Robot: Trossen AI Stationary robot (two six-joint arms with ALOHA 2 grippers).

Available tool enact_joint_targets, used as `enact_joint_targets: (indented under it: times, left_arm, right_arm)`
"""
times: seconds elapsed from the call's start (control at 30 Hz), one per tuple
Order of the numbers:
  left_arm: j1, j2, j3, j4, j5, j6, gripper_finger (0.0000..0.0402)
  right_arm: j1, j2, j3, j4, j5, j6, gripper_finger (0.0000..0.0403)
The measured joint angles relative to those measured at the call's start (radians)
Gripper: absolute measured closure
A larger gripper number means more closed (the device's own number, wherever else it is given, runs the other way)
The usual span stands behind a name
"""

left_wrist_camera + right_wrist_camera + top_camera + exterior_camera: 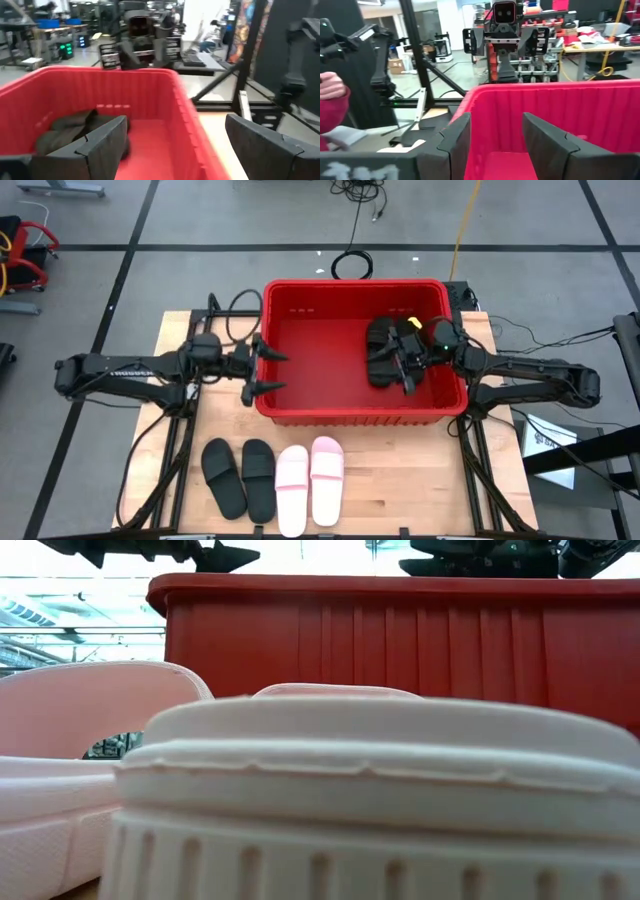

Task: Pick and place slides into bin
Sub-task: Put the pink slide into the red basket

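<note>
Two black rubber slides (385, 352) lie in the red ribbed plastic bin (300, 408); right claw (408, 360) hovers just above them, fingers apart, empty. Left claw (262, 372) gapes at bin's left wall; it should drop squarely over a black slide's (224, 475) strap on the wooden surface (400, 480) beside the pink pair (310, 480).

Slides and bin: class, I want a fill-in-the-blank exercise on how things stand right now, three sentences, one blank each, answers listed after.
1. The number of slides lying on the table in front of the bin is ____.
2. The black slides inside the bin lie toward the robot's ____ side.
3. The left gripper, open, hovers over the bin's ____ wall, while the right gripper, open, hangs above the black slides in the bin.

Missing words: four; right; left
</note>
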Motion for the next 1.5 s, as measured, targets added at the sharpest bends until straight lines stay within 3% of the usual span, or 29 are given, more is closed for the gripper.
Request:
enact_joint_targets:
  times: [0.5, 0.93, 1.2, 1.5]
  left_arm:
    - [-0.307, -0.108, 0.0, 0.002, -0.311, 0.193, 0.0062]
    - [-0.426, -0.138, 0.0, 0.0, -0.411, 0.196, 0.0062]
    - [-0.469, -0.134, 0.0, 0.02, -0.418, 0.158, 0.0062]
    - [-0.494, -0.135, 0.0, 0.024, -0.419, 0.158, 0.0062]
  right_arm:
    - [0.215, 0.082, 0.0, 0.182, 0.028, 0.045, 0.0237]
    - [0.46, 0.193, 0.0, 0.293, 0.22, 0.04, 0.0238]
    - [0.584, 0.201, 0.0, 0.3, 0.373, 0.009, 0.0242]
    - [0.685, 0.228, 0.0, 0.401, 0.399, -0.037, 0.0237]
